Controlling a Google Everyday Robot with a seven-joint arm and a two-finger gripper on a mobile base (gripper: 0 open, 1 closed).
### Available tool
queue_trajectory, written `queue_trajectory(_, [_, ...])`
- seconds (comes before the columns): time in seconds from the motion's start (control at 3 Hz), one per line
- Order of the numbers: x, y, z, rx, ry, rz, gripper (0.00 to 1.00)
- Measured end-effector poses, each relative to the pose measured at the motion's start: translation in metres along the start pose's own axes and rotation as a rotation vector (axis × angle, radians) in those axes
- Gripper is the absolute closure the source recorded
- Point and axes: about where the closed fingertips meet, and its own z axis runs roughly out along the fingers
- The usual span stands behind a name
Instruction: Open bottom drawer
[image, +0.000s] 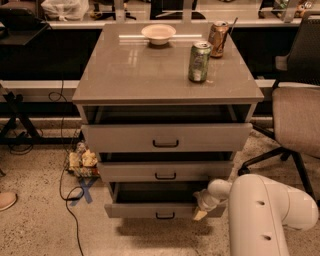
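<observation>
Bottom drawer (140, 210) partly out, front facing me, long axis left-right, inside shadowed, contents unclear, gripper (201, 212) at front's right end, handle (165, 216) just left of it, grip can't be told

bottom drawer (135, 210): lowest of three, short grey front, small black handle (165, 215), partly open; claw (200, 214) at front's right end.

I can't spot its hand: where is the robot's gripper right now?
In the camera view, the gripper sits low, right of centre, at the right end of the pulled-out bottom drawer, beneath the middle drawer.
</observation>
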Motion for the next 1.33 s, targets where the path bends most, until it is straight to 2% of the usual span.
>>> queue_trajectory(0.33, [0.0,0.007,0.0,-0.01,0.006,-0.011,0.0])
queue_trajectory(1.0, [0.003,0.035,-0.006,-0.067,0.018,-0.034,0.0])
queue_trajectory(1.33, [0.003,0.046,-0.008,-0.083,0.021,-0.04,0.19])
